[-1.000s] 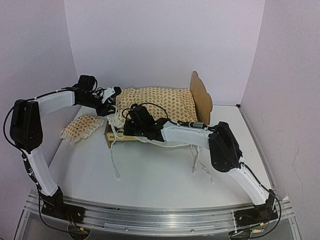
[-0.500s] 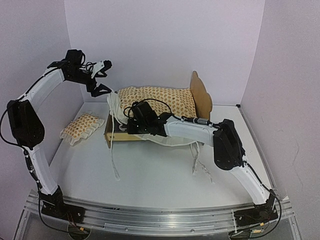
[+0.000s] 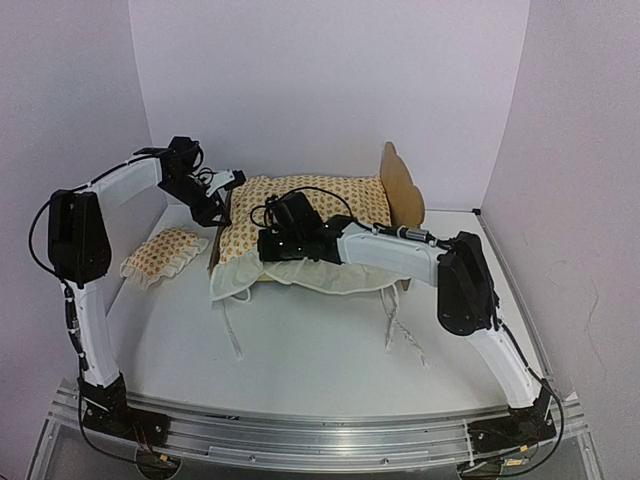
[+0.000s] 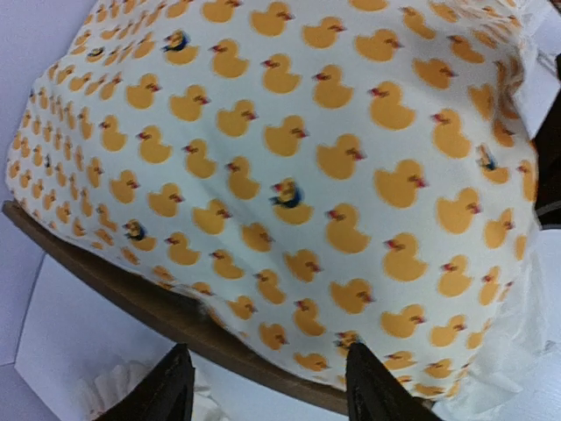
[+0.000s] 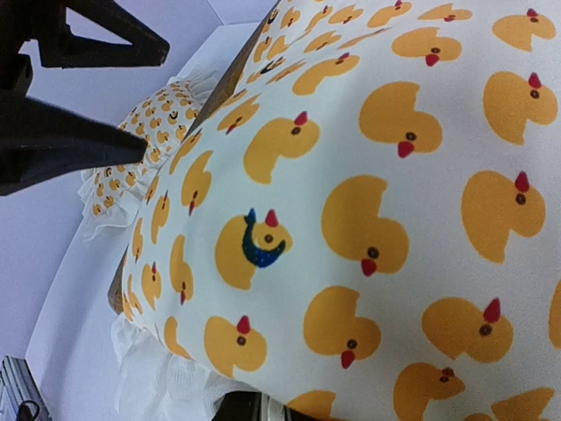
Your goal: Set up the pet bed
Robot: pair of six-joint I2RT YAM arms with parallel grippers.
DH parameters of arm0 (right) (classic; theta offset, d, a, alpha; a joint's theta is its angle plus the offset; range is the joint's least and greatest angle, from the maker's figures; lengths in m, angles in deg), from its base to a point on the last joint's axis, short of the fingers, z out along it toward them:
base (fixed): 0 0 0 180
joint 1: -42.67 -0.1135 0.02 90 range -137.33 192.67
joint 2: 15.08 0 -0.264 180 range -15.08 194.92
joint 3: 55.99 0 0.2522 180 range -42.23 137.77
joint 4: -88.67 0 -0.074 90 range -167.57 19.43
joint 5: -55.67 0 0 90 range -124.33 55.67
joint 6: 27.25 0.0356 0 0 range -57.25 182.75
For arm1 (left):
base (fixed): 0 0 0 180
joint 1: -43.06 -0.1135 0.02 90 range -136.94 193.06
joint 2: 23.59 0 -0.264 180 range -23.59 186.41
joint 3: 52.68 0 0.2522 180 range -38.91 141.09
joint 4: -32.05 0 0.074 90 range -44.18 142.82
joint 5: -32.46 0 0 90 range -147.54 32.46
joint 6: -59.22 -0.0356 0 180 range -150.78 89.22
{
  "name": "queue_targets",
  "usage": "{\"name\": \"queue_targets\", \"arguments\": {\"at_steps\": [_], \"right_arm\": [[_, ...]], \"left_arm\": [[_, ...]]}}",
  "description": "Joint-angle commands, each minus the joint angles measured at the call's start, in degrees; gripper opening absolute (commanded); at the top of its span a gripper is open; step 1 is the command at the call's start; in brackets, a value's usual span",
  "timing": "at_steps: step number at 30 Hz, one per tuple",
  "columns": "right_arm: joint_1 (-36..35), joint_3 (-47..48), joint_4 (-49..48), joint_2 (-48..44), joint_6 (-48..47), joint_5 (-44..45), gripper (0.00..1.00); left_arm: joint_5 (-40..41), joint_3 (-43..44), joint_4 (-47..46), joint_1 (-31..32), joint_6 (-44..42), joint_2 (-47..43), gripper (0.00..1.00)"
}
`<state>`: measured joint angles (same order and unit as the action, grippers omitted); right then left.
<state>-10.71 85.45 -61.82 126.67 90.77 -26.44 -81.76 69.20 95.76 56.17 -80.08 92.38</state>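
The pet bed (image 3: 404, 192) stands at mid-table, its scalloped headboard on the right. The duck-print mattress cushion (image 3: 310, 200) lies over it and spills over the foot end and front rail. My left gripper (image 3: 224, 186) is open just off the foot end. In the left wrist view its fingers (image 4: 180, 390) straddle the wooden rail (image 4: 166, 309) below the cushion (image 4: 289, 149). My right gripper (image 3: 272, 243) is at the cushion's front left edge. In the right wrist view the cushion (image 5: 377, 202) covers its jaws, and it appears shut on the fabric.
The small ruffled pillow (image 3: 164, 254) lies on the table left of the bed, also in the right wrist view (image 5: 153, 132). White ties (image 3: 232, 335) (image 3: 402, 330) trail from the cushion across the table in front. Walls close in at the back and both sides.
The cushion has been pulled over the foot end and front rail, hiding the plywood corner. My left gripper rose away, then came back down to the foot end, open.
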Motion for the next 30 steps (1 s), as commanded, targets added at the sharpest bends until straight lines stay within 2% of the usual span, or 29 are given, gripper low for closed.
{"name": "queue_targets", "arguments": {"at_steps": [1, 3, 6, 11, 13, 20, 25, 30], "right_arm": [[-0.1, -3.6, -1.2, -8.2, -1.5, 0.6, 0.11], [-0.1, -6.7, -1.2, -10.4, -1.5, 1.6, 0.12], [-0.1, -12.7, -1.4, -14.7, -0.5, 2.2, 0.16], [-0.1, -19.3, -1.6, -19.9, 0.9, 2.1, 0.20], [-0.1, -21.6, -1.8, -21.4, 1.2, 2.2, 0.21], [-0.1, -27.7, -2.3, -24.7, 3.0, 3.0, 0.21], [-0.1, -29.4, -2.4, -25.8, 3.1, 3.8, 0.21], [-0.1, -30.3, -2.5, -26.5, 2.8, 4.3, 0.21]], "left_arm": [[-5.8, -6.7, 5.0, 9.9, -1.5, -12.5, 0.49], [-6.6, -9.8, 6.4, 11.6, -0.9, -14.4, 0.46], [-3.2, -15.0, 7.8, 12.6, -1.0, -16.5, 0.48], [7.3, -25.5, -0.5, 17.4, -1.6, -19.8, 0.73], [10.3, -26.3, -3.6, 18.5, -1.2, -19.1, 0.76], [19.1, -25.4, -8.6, 18.2, -2.6, -12.4, 0.77], [18.3, -17.5, -3.4, 15.4, -1.8, -6.1, 0.76], [13.6, -8.6, 4.4, 12.7, -1.3, 0.2, 0.74]]}}
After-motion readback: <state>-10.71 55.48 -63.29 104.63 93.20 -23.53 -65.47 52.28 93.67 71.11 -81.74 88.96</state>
